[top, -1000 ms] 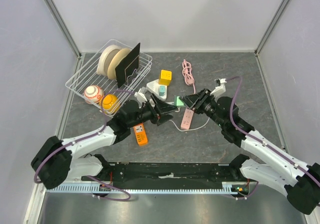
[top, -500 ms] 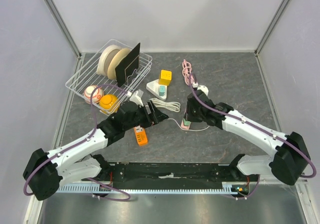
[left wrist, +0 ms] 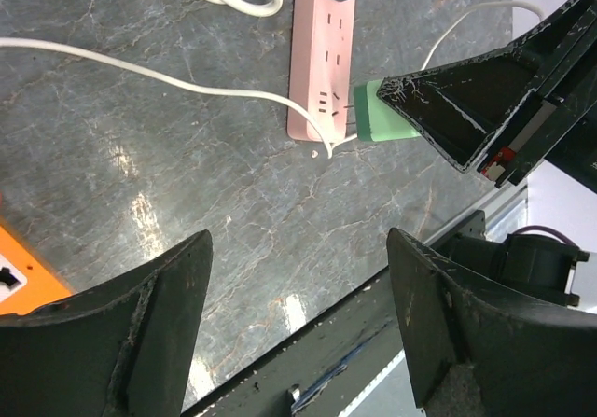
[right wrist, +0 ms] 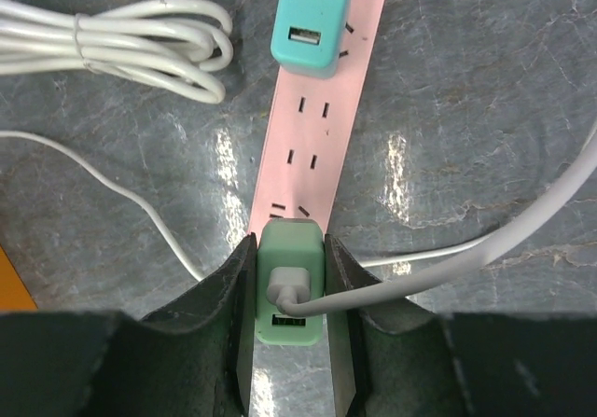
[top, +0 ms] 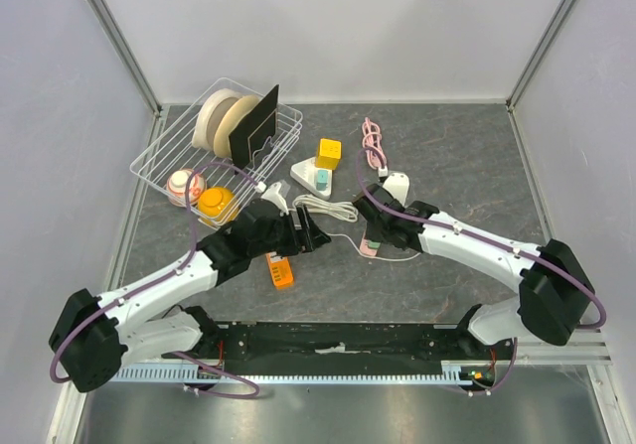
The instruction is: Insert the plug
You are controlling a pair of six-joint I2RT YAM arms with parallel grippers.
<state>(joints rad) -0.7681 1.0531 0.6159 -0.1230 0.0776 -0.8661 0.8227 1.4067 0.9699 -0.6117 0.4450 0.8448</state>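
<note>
My right gripper (right wrist: pixel 289 249) is shut on the green plug (right wrist: pixel 291 282), one finger on each side. A white cable leaves the plug's top. The plug (left wrist: pixel 378 114) stands over the last socket at the near end of the pink power strip (right wrist: pixel 317 128), and a sliver of its prongs still shows above the strip (left wrist: pixel 322 53). A teal adapter (right wrist: pixel 312 16) sits plugged in at the strip's far end. My left gripper (left wrist: pixel 298 249) is open and holds nothing, left of the strip (top: pixel 372 237) in the top view, over bare table.
A coiled white cable (right wrist: pixel 121 48) lies left of the strip. An orange block (top: pixel 280 269) is near my left arm. Behind are a yellow cube (top: pixel 329 152), a white triangular adapter (top: pixel 311 177), a pink cord bundle (top: pixel 374 144) and a wire dish rack with plates, a black board and bowls.
The two grippers were together above the strip a second ago. My right gripper has since come down to the strip's near end with the green plug, and the left has drawn back to the left.
</note>
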